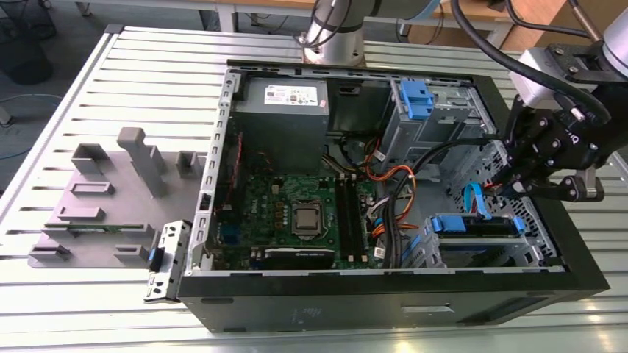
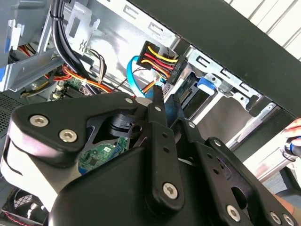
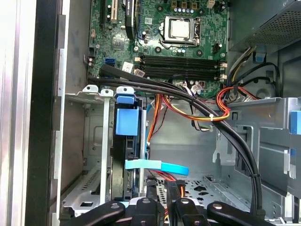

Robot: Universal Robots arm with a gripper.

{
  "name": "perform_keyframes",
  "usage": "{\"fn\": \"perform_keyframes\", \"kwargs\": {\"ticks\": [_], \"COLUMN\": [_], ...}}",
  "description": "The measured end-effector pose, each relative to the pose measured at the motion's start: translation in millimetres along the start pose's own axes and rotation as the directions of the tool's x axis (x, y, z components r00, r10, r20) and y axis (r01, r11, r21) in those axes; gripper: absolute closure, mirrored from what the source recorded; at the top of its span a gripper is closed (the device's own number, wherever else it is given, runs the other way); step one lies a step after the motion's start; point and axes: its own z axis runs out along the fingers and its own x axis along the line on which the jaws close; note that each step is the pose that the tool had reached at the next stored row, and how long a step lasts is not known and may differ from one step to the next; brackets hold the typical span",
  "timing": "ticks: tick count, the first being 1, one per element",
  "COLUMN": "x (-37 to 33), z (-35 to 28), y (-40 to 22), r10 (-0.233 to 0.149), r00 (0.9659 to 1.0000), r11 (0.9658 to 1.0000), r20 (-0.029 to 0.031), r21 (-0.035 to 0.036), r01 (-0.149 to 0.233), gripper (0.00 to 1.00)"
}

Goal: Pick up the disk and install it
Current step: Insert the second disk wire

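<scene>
The disk [image 1: 476, 224] sits edge-up in the drive bay at the front corner of the open computer case [image 1: 393, 294], on the exterior view's right, with its blue carrier showing. In the first wrist view its blue tab [image 3: 127, 121] stands above the metal bay. My gripper [image 1: 520, 187] hangs inside the case just beside that bay. It is close to a light blue data cable [image 3: 157, 165] and a black power plug with coloured wires [image 2: 160, 61]. The gripper [image 2: 164, 101] points at the cable's end; the gripper [image 3: 163, 200] is apart from the disk.
The motherboard [image 1: 294, 213] and the grey power supply [image 1: 284, 95] fill the case's other half. An empty blue bracket [image 1: 415, 99] sits in the upper bay. Black cables [image 3: 188, 101] cross the case. A grey fixture plate [image 1: 98, 198] lies on the exterior view's left. A hand [image 2: 294, 136] shows outside the case.
</scene>
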Motion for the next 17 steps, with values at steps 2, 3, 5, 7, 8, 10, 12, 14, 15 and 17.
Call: {"fn": "perform_keyframes", "kwargs": {"ticks": [2,3,5,7,8,10,12,14,15,17], "x": [0.0,0.0,0.0,0.0,0.0,0.1,0.0,-0.2,-0.3,-0.5], "z": [0.0,0.0,0.0,0.1,0.0,0.3,1.5,2.8,3.5,4.6], "y": [0.0,-0.1,-0.1,-0.1,-0.1,-0.3,-1.9,-4.8,-6.3,-9.0], "r10": [0.0,0.0,0.0,0.0,0.0,0.0,0.0,0.0,0.0,0.0], "r00": [1.0,1.0,1.0,1.0,1.0,1.0,1.0,1.0,1.0,1.0], "r11": [1.0,1.0,1.0,1.0,1.0,1.0,1.0,1.0,1.0,1.0], "r20": [0.0001,0.0001,0.0,0.0001,0.0,0.0,0.0002,0.0,0.0001,-0.0001], "r21": [0.0,0.0,0.0,0.0,0.0,0.0,0.0,-0.0001,-0.0001,-0.0003], "r01": [0.0,0.0,0.0,0.0,0.0,0.0,0.0,0.0,0.0,0.0], "gripper": [0.76,0.76,0.75,0.7,0.64,0.64,0.64,0.64,0.64,0.64]}}
